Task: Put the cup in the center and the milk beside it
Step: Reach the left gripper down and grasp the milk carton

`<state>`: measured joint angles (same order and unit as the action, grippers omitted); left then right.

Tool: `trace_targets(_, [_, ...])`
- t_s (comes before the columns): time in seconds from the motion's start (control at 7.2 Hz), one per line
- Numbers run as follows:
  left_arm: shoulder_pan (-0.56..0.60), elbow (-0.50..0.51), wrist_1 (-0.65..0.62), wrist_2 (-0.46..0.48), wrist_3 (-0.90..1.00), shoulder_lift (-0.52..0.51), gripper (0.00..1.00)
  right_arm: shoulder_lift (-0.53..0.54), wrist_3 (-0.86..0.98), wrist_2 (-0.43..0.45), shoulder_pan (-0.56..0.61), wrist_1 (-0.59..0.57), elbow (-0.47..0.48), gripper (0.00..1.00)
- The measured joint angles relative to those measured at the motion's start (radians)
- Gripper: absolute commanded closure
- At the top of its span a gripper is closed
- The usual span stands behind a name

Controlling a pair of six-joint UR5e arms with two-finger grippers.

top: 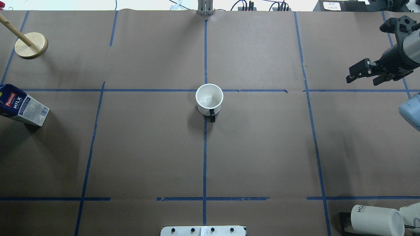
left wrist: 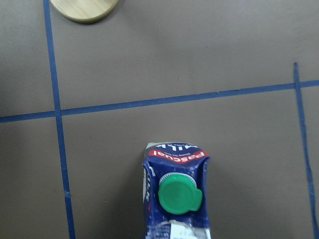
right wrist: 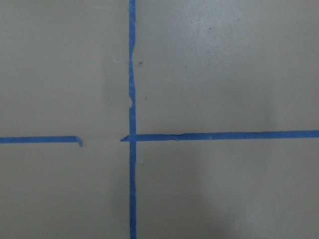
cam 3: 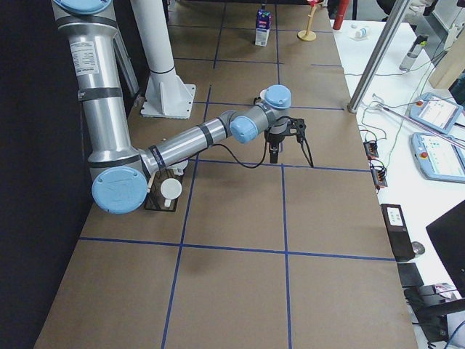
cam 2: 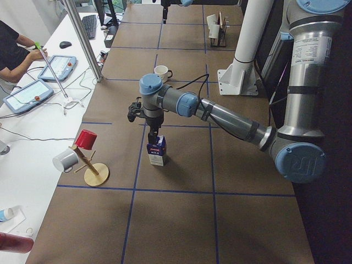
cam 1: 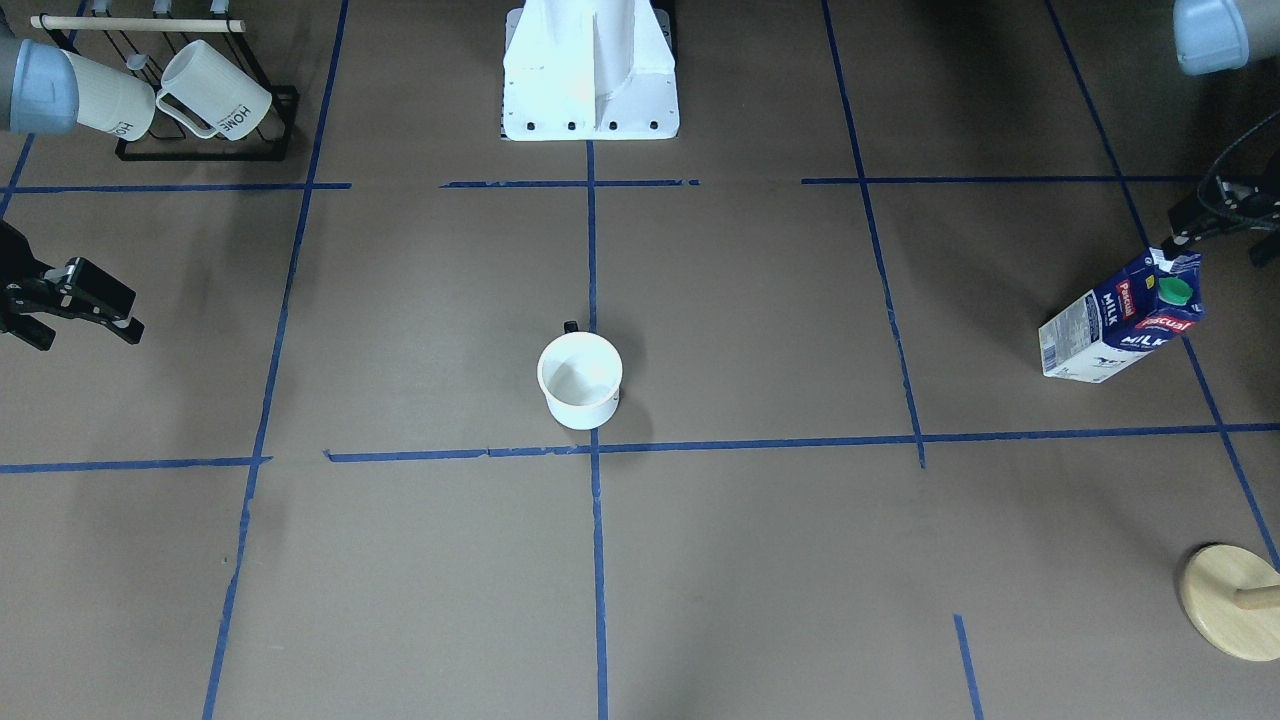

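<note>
**Cup at the centre, milk far left**

At far left the milk stands upright, well apart from the cup. The left gripper is right at its top ridge, but the open fingers do not pinch it. The cup sits upright at the center, just on the robot's side of the tape crossing. Far right, the right gripper hangs over the brown surface, fingers spread.

This was a robotics lab. A brown paper-covered surface carried a grid of blue tape, worked by a jointed left arm and right arm. Alongside ran a white bench with teach pendants, a keyboard, plugged cables and a seated operator.
</note>
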<state>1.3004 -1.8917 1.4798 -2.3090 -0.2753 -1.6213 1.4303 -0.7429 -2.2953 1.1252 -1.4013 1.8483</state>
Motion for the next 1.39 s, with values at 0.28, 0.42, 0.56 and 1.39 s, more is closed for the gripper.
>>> trace_targets(0.28, [-0.032,0.030,0.003,-0.001,-0.004,-0.018,0.00,0.007,0.000,0.003,0.001,0.002,0.001,0.00])
trace_targets(0.42, [-0.051,0.040,0.012,0.000,-0.004,-0.020,0.00,0.009,0.000,0.004,0.001,0.003,0.003,0.00])
trace_targets(0.56, [-0.066,0.057,0.030,0.001,-0.004,-0.020,0.00,0.010,0.000,0.005,0.001,0.003,0.004,0.00])
trace_targets(1.39, [-0.094,0.157,0.118,0.000,-0.004,-0.027,0.93,0.010,0.000,0.004,-0.001,0.002,0.005,0.00])
